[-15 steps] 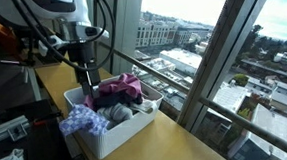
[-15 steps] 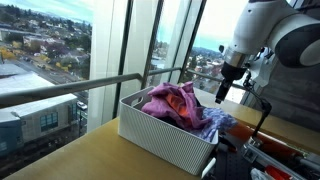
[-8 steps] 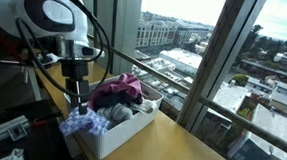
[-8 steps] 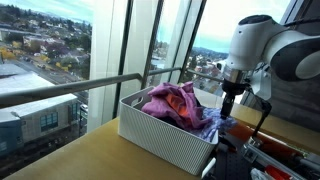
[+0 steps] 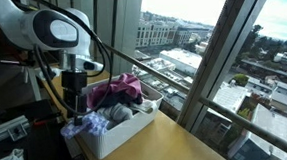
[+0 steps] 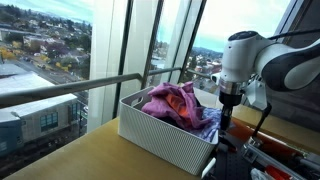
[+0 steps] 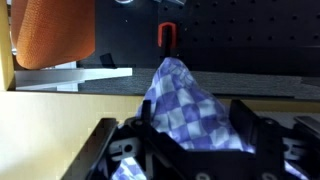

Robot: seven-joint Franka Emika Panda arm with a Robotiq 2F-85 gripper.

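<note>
A white ribbed basket (image 5: 122,135) (image 6: 160,140) stands on a wooden table by the window. It holds a pink-purple garment (image 5: 119,89) (image 6: 170,102), a grey garment (image 5: 116,114) and a blue-and-white checkered cloth (image 5: 86,123) (image 6: 214,122) that hangs over one end. My gripper (image 5: 77,114) (image 6: 224,116) is lowered onto that end, over the checkered cloth. In the wrist view the checkered cloth (image 7: 185,105) rises in a peak between the two black fingers of my gripper (image 7: 190,138), which stand wide apart on either side of it.
The window glass and a metal railing (image 6: 70,90) run along the table's far side, with slanted frame posts (image 5: 217,55). An orange chair (image 7: 55,30) and dark equipment with cables (image 5: 6,128) sit on the other side of the basket.
The arm has moved along the basket to its end and down, from above the checkered cloth onto it.
</note>
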